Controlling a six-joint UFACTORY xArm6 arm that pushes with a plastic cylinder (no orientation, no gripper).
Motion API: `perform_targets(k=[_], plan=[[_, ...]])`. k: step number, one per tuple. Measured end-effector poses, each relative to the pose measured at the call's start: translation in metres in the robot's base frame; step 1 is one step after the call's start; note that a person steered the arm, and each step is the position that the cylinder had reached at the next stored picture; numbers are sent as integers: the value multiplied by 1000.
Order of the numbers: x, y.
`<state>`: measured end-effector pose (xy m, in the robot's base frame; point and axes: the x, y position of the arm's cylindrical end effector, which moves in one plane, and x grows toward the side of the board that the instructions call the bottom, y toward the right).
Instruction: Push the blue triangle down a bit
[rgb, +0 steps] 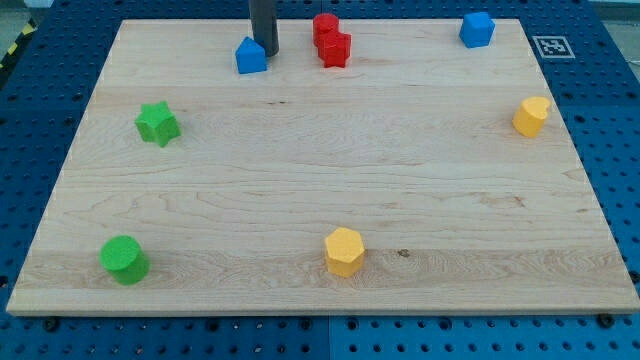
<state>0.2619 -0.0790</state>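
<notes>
The blue triangle (250, 56) sits near the view's top, left of centre, on the wooden board (320, 200). My rod comes down from the view's top edge and my tip (265, 52) stands right next to the triangle's upper right side, touching or nearly touching it.
Two red blocks touching each other lie right of the tip. A blue cube (477, 29) is at the top right. A yellow block (531, 116) is at the right edge, a yellow hexagon (344, 251) at bottom centre, a green star (157, 123) at left, a green cylinder (124, 260) at bottom left.
</notes>
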Motion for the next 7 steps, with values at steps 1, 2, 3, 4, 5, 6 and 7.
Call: perform_targets(k=[1,2,3,4,5,6,7], plan=[[0,0],[-14,0],[-32,-20],[-28,-50],[-19,-48],[-9,-26],[14,1]])
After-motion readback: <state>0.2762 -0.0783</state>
